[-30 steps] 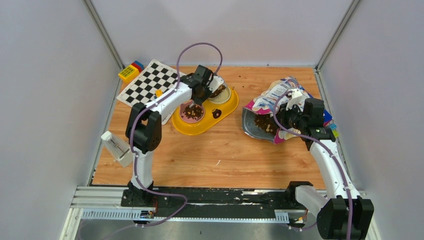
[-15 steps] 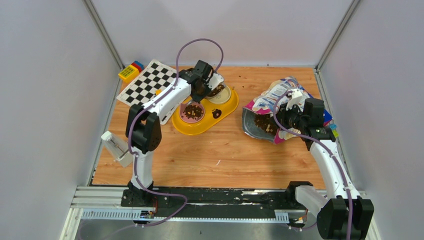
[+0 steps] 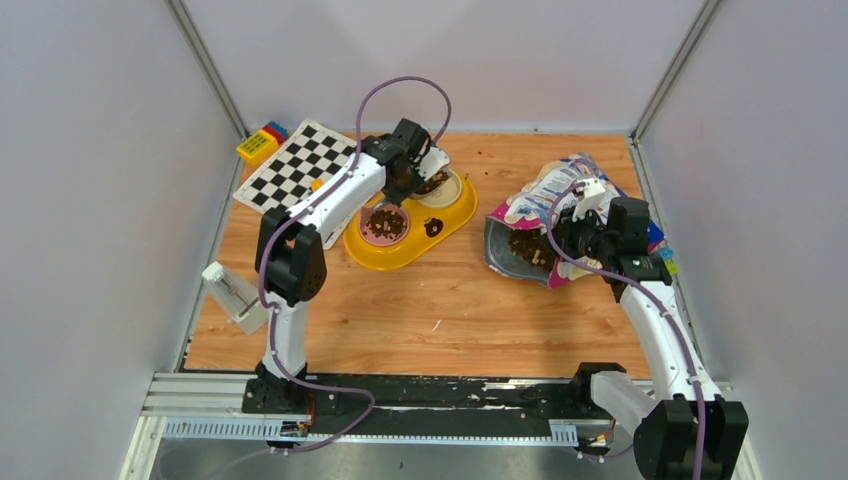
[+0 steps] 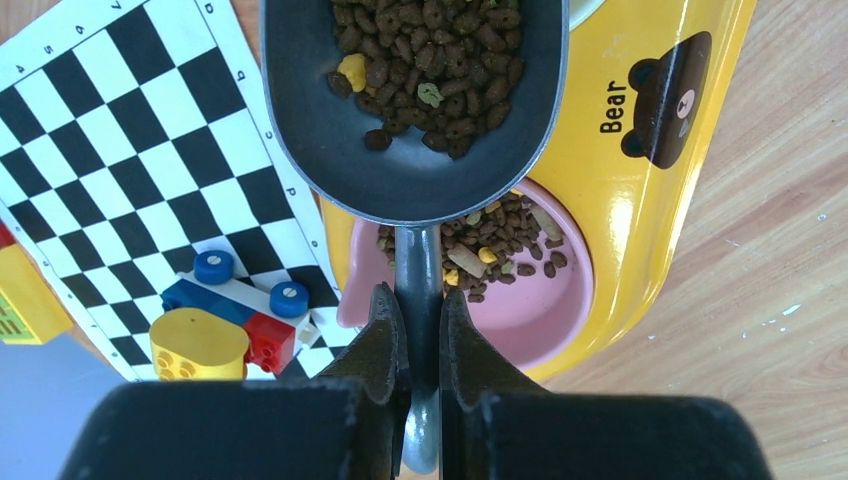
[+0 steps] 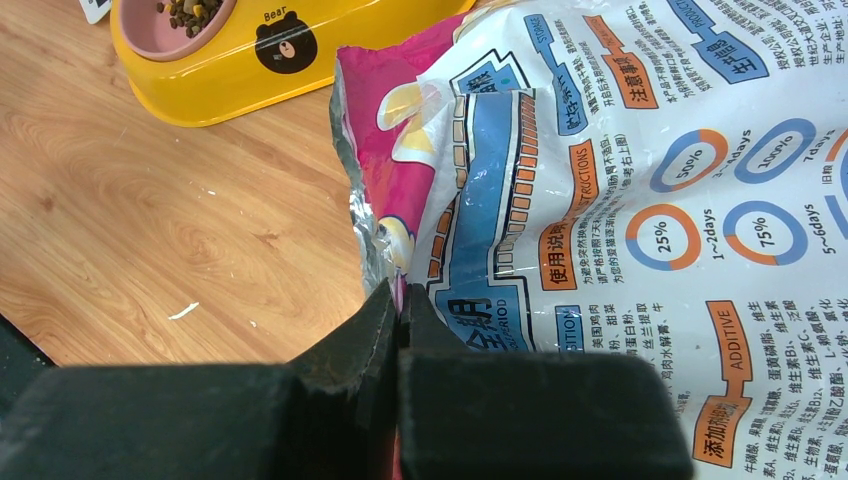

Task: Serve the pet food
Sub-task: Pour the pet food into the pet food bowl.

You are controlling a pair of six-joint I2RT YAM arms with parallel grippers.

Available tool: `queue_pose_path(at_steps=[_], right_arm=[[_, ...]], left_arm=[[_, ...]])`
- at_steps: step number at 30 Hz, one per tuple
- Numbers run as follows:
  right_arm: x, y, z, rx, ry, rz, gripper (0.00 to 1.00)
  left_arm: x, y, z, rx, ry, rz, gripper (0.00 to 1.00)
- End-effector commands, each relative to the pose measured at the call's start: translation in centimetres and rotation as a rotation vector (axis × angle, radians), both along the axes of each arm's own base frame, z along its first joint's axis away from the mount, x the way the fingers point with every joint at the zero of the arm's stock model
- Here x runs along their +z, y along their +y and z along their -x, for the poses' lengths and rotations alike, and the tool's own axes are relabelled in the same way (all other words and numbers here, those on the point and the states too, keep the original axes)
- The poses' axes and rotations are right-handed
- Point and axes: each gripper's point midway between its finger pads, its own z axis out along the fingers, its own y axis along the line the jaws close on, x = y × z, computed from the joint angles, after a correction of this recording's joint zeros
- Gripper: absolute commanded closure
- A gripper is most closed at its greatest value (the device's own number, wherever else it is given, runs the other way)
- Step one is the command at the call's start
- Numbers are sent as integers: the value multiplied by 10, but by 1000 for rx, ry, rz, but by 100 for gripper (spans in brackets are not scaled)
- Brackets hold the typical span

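- Since a second ago the left arm has swung its load a little farther back over the yellow feeder (image 4: 640,200), away from the pink bowl (image 4: 535,310) and toward the far bowl (image 3: 450,190). The right arm and the bag (image 5: 620,200) have not shifted.
- The step in hand looks like carrying a scoopful to the second bowl, since the pink one already holds a serving.
- To do it well, keep the grey scoop (image 4: 330,150) level until its lip is fully over the far bowl. The pellets lie heaped toward the front, so an early tilt would drop them on the yellow rim.
- Then roll the wrist slowly with the lip held low, so the pieces slide instead of bouncing out onto the worktop (image 4: 760,250).
- Leave the bag's mouth propped as it is, in case another scoop is needed.
- Left claw (image 4: 421,300): clenched on the scoop's thin handle, one finger pressed to each side just behind the scoop's head.
- Right claw (image 5: 398,300): clenched flat on the bag's edge beside its foil-lined mouth, with no gap between the fingers.
- Pet food (image 4: 430,70): one load sits in the scoop above the feeder and another lies in the pink bowl. More shows inside the bag's open mouth on the right of the worktop, well apart from the feeder.
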Motion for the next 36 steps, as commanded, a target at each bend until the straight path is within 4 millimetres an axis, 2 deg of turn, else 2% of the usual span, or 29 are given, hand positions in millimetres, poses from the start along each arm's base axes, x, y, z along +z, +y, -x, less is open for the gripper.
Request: queue_pose_path(at_steps=[1,9,21,29,36], right_arm=[[29,19,8,98,-77,-74,100],[28,19,9,98,-79,-73,100],[30,19,9,99,-84,-72,100],[32,20,11,102,-96,-71,100],[32,20,12,108,-94,-73,100]], left_arm=[[17,-9,-8,-22,-49,11,100],[8,-9,-6,-18,-30,-2,100],[9,-13,-6,-29,-26,-27,100],[8,0,-8,-17,-6,-138,100],[12,10,-11,-4,-66,-238,100]])
